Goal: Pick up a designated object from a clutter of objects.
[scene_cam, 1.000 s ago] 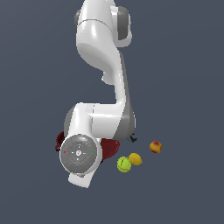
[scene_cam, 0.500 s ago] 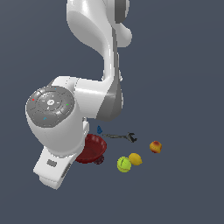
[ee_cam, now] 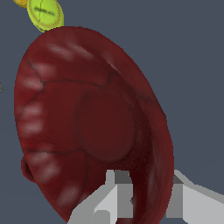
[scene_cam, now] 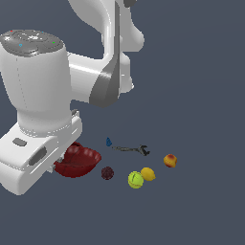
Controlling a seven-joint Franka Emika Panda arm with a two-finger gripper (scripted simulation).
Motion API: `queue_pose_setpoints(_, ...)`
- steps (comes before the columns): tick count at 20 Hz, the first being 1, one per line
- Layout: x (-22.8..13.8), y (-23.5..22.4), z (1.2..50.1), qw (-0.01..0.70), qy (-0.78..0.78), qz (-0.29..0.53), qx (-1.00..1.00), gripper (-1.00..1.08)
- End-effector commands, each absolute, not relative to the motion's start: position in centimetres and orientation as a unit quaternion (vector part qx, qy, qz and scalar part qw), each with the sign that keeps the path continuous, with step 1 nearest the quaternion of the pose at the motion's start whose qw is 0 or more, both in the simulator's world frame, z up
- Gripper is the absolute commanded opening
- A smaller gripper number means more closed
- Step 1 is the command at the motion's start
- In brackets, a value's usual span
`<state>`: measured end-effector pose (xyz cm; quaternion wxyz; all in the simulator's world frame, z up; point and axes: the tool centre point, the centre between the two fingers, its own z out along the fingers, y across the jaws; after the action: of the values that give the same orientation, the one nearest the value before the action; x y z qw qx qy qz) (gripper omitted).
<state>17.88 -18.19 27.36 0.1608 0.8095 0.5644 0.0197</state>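
Note:
The dark red bowl point(scene_cam: 81, 161) with a scalloped rim shows at the exterior view's left, partly hidden behind my white hand point(scene_cam: 40, 153). In the wrist view the bowl point(ee_cam: 92, 127) fills the frame. My gripper point(ee_cam: 146, 199) straddles its rim, one finger point(ee_cam: 117, 192) inside and one outside, shut on it. The clutter lies to the exterior view's right: maroon ball point(scene_cam: 107, 172), tennis ball point(scene_cam: 135, 179), lemon point(scene_cam: 148, 173), peach point(scene_cam: 170, 160), wrench point(scene_cam: 131, 150), blue piece point(scene_cam: 108, 141). The red mug is hidden.
The tennis ball point(ee_cam: 45, 14) shows small beyond the bowl in the wrist view. The large white arm point(scene_cam: 95, 72) covers the upper left of the exterior view. The floor is plain dark grey.
The arm has swung nearer the exterior camera and looms larger. The bowl has shifted toward the exterior view's left with the hand. The other small items have not moved.

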Motion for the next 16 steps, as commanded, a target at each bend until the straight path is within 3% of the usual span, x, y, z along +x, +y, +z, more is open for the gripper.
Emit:
queue_pose_setpoints(1,17.7,-19.2,29.6,0.188,0.558,0.04,0.807,-1.0)
queue_pose_setpoints(16,14.0,-23.9,41.1,0.331,0.51,0.149,0.78,-1.0)
